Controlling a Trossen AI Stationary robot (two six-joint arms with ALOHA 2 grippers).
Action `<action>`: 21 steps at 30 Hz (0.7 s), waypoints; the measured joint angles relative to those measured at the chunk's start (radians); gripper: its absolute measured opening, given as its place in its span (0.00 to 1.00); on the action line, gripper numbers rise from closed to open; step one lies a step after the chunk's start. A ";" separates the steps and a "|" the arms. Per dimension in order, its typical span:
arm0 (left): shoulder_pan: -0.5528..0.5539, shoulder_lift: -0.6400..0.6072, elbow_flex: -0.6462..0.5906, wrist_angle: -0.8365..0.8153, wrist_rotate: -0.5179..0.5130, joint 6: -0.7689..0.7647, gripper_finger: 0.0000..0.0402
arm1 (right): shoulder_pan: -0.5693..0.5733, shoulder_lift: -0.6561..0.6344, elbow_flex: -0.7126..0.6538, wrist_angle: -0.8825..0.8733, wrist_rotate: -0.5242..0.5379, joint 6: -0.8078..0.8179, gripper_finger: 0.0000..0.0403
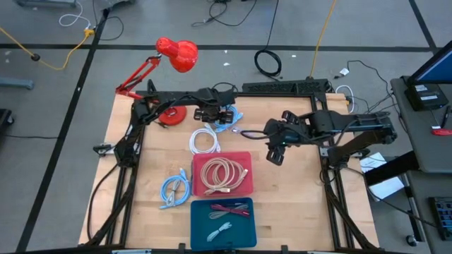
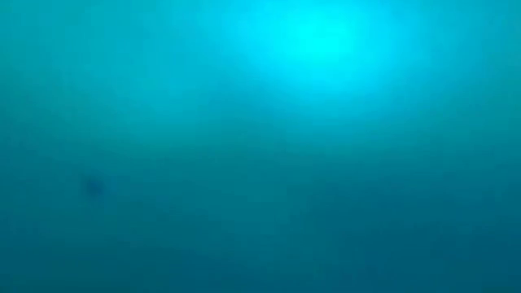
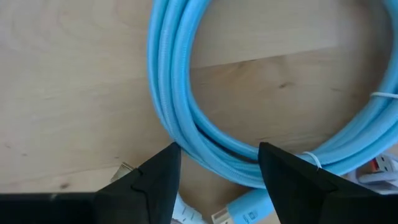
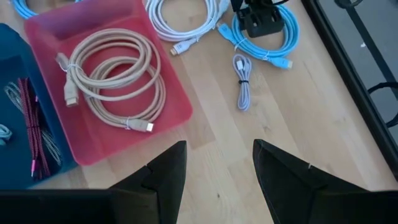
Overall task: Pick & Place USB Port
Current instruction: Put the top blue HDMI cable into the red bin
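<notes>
Fingers of my left gripper (image 3: 217,171) stand open astride the blue cable (image 3: 186,124) at the table's far side, grasp not yet made; right gripper (image 4: 214,165) hovers open, and the red tray (image 1: 244,185) already holds beige cables (image 4: 112,81).

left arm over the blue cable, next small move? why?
Probably lower the left gripper straight down and close. Its open fingers already straddle the light blue cable coil lying on the table, with nothing held yet. The right gripper waits open, empty.

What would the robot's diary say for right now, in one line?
left claw: open, over blue cable | right claw: open, hovering beside pink tray | beige cables: in tray
</notes>
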 joint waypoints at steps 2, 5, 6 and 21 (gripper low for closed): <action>0.000 0.001 0.000 -0.002 0.004 -0.011 0.49 | 0.005 -0.008 0.000 -0.001 0.002 -0.001 0.45; 0.000 0.002 -0.001 -0.008 0.008 -0.010 0.32 | 0.009 -0.014 0.000 0.006 0.001 -0.007 0.45; 0.000 0.002 -0.001 -0.010 0.012 -0.004 0.25 | 0.010 -0.017 0.000 0.006 0.000 -0.008 0.45; -0.035 -0.129 0.052 0.025 -0.052 0.016 0.02 | 0.011 -0.027 0.001 0.011 0.008 -0.007 0.45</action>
